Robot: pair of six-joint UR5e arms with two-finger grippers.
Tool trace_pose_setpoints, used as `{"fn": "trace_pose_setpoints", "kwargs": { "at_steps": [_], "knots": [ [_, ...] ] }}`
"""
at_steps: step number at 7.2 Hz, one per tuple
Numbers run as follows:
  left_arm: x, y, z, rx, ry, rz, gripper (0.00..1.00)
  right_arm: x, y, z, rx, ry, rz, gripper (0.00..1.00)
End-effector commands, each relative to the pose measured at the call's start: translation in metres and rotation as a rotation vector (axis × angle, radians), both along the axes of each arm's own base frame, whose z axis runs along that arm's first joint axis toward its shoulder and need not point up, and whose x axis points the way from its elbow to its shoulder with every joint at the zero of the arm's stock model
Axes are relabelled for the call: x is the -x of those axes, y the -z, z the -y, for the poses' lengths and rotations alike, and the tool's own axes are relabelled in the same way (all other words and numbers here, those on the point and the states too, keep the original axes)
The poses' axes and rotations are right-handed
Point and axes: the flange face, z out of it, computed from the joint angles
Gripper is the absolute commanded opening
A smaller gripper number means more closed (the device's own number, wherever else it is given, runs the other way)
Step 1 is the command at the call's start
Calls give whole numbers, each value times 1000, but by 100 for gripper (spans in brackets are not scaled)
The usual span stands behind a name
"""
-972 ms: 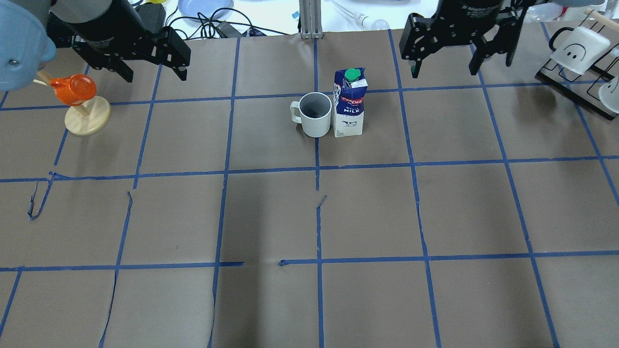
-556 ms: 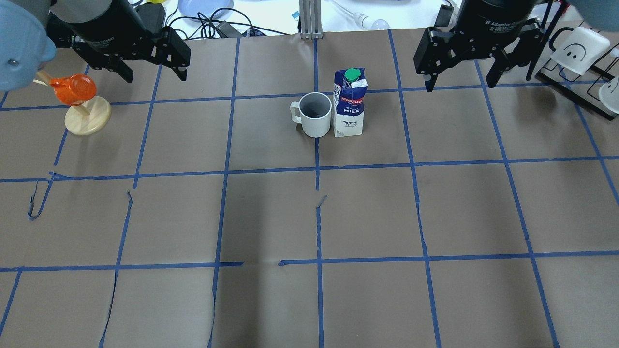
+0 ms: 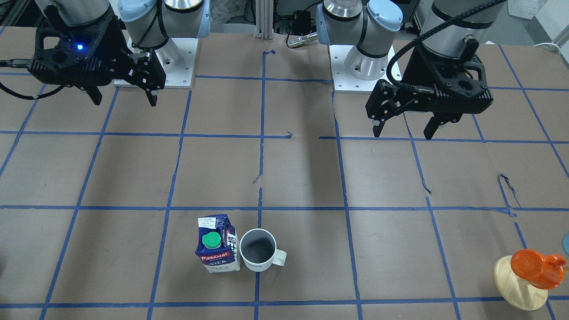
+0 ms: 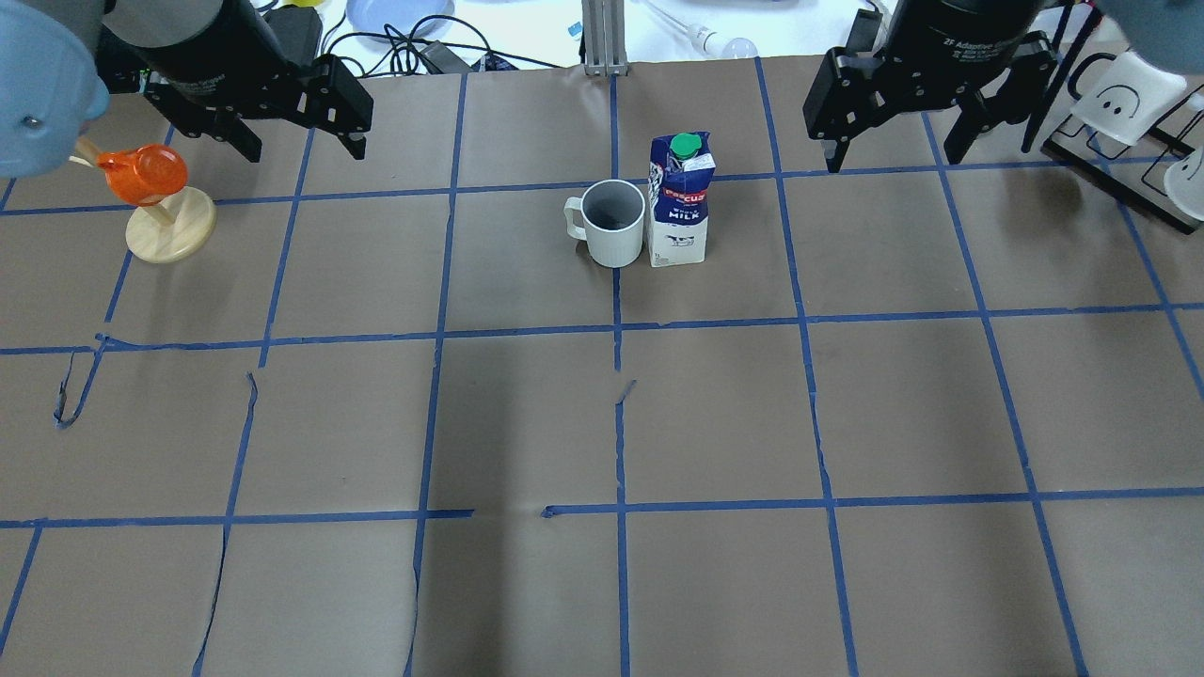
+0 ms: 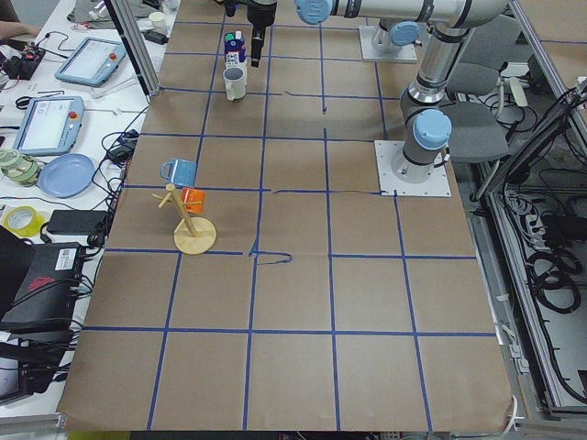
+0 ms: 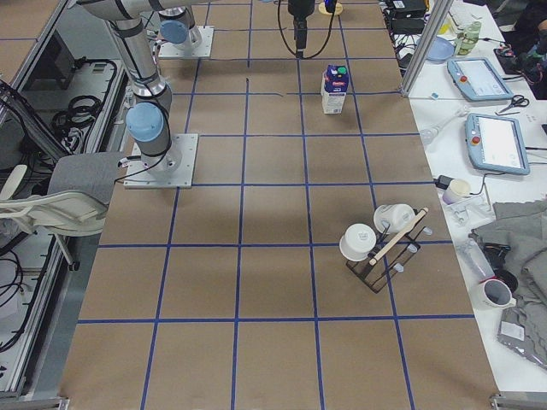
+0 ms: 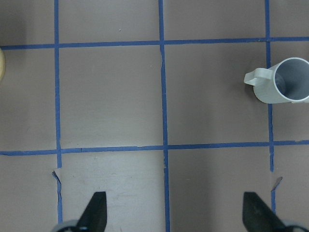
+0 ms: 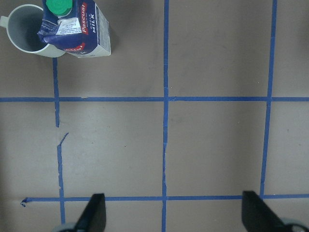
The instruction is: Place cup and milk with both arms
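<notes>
The white cup [image 4: 613, 226] and the navy and white milk [image 4: 679, 212] stand upright side by side at the table's far middle, touching or nearly so; the cup's handle points toward my left. Both also show in the front view, the cup [image 3: 260, 266] and the milk [image 3: 215, 262]. My left gripper [image 4: 303, 149] is open and empty, high above the far left of the table; the cup [image 7: 289, 84] is at the right edge of its wrist view. My right gripper [image 4: 892, 162] is open and empty, right of the milk [image 8: 79, 29].
A cream wooden stand [image 4: 169, 235] holding an orange cup [image 4: 141, 174] is at the far left, close under my left arm. A black rack [image 4: 1119, 165] with white mugs is at the far right. Cables and a blue plate [image 4: 400, 14] lie beyond the table's far edge.
My right gripper has moved a little to the right, away from the milk, and turned slightly. My left gripper, the cup and the milk have stayed put.
</notes>
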Motion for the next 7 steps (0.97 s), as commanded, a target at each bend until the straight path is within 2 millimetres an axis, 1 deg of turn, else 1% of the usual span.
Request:
{"fn": "trace_pose_setpoints", "kwargs": {
  "at_steps": [1, 4, 5, 7],
  "knots": [
    [0, 0, -1, -2, 1, 9, 100, -2, -1, 0, 7, -5, 2, 100],
    [1, 1, 1, -3, 2, 6, 100, 0, -1, 0, 7, -3, 2, 100],
    [3, 2, -1, -12, 5, 6, 100, -1, -1, 0, 7, -5, 0, 100],
    [1, -2, -7, -38, -18, 4, 100, -2, -1, 0, 7, -6, 0, 100]
  ]
}}
